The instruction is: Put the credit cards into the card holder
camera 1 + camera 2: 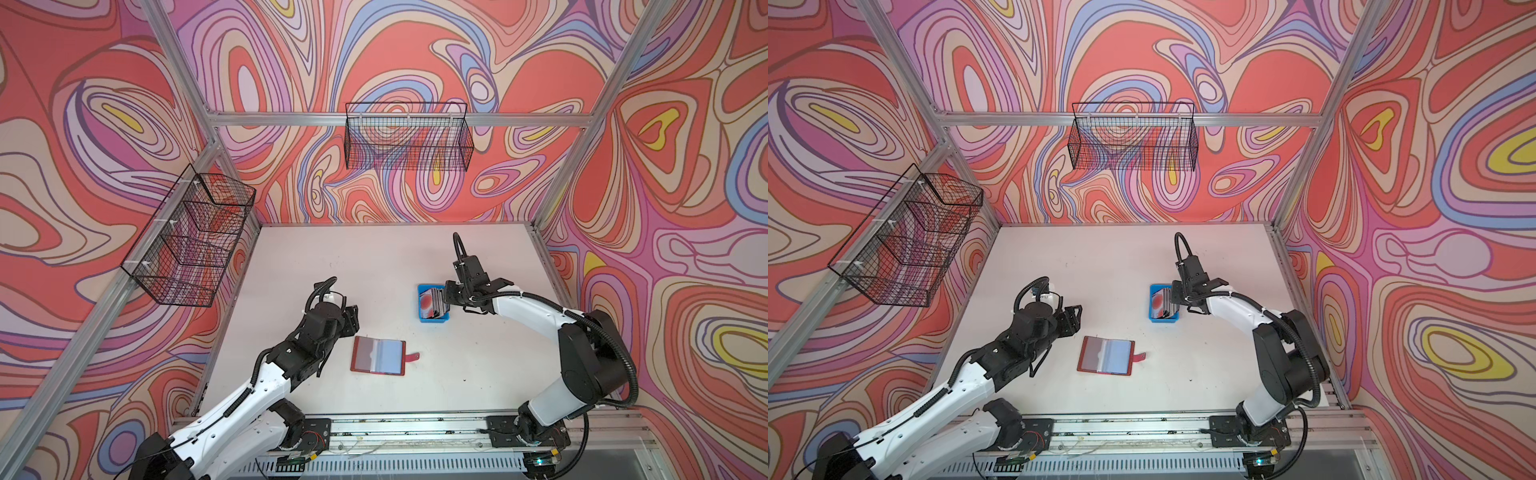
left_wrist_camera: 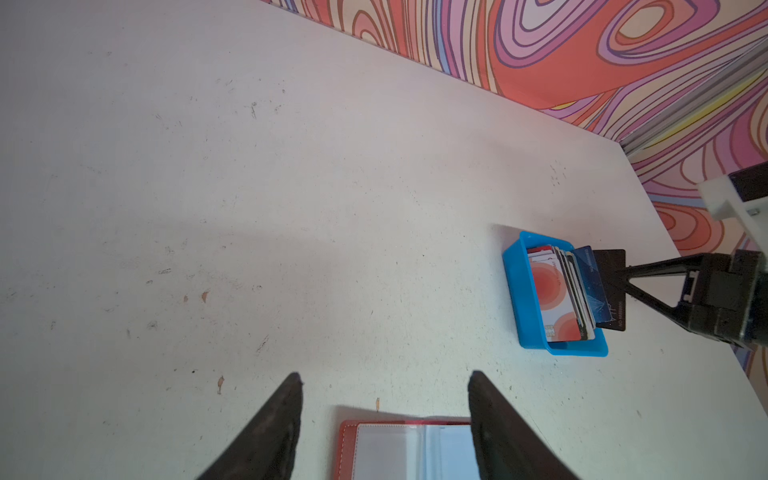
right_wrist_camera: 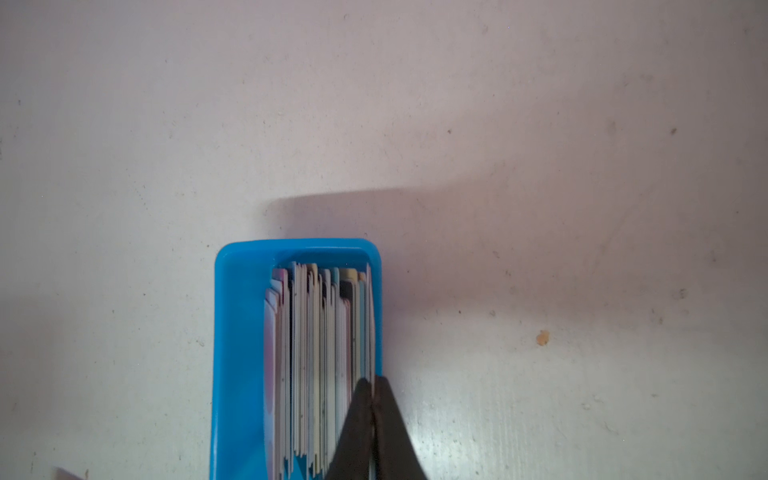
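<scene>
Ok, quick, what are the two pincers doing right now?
Left pincer: open, holding nothing.
Right pincer: closed on a dark card, at the edge of the blue tray.

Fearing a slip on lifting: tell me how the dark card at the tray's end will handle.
Dark card: thin, flat, so probably stiff and light. Pinched by the right hand at its edge, it may pivot. Packed credit cards beside it might drag along.
</scene>
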{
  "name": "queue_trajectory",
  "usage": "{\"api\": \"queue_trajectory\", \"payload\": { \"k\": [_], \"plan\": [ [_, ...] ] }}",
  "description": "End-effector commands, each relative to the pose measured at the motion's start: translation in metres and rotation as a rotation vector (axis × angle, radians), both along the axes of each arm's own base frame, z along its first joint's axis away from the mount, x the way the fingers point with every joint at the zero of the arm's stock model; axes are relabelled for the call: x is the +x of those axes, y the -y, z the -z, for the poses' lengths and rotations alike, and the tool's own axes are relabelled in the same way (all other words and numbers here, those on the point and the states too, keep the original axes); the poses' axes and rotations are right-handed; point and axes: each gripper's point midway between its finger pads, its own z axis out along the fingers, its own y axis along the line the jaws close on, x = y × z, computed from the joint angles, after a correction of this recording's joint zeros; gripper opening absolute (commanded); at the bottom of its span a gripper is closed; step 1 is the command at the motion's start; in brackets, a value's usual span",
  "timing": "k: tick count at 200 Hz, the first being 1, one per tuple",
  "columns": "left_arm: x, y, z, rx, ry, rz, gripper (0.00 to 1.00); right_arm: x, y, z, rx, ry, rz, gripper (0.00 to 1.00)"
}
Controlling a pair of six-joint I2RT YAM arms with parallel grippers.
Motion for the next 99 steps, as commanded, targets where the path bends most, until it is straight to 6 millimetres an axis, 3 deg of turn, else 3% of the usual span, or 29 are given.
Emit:
{"api": "queue_trajectory", "payload": {
  "k": [1, 47, 99],
  "plan": [
    [0.001, 0.003, -0.013, -0.02, 0.021, 0.005, 0.65, 0.001, 0.003, -0.001, -0.01, 0.003, 0.0, 0.0],
    [0.001, 0.003, -0.011, -0.019, 0.015, 0.004, 0.65, 0.001, 0.009, -0.01, -0.054, 0.004, 0.008, 0.0],
    [0.002, 0.003, -0.01, -0.02, 0.014, 0.003, 0.65, -0.001, 0.028, -0.048, -0.121, 0.068, 0.046, 0.0]
  ]
}}
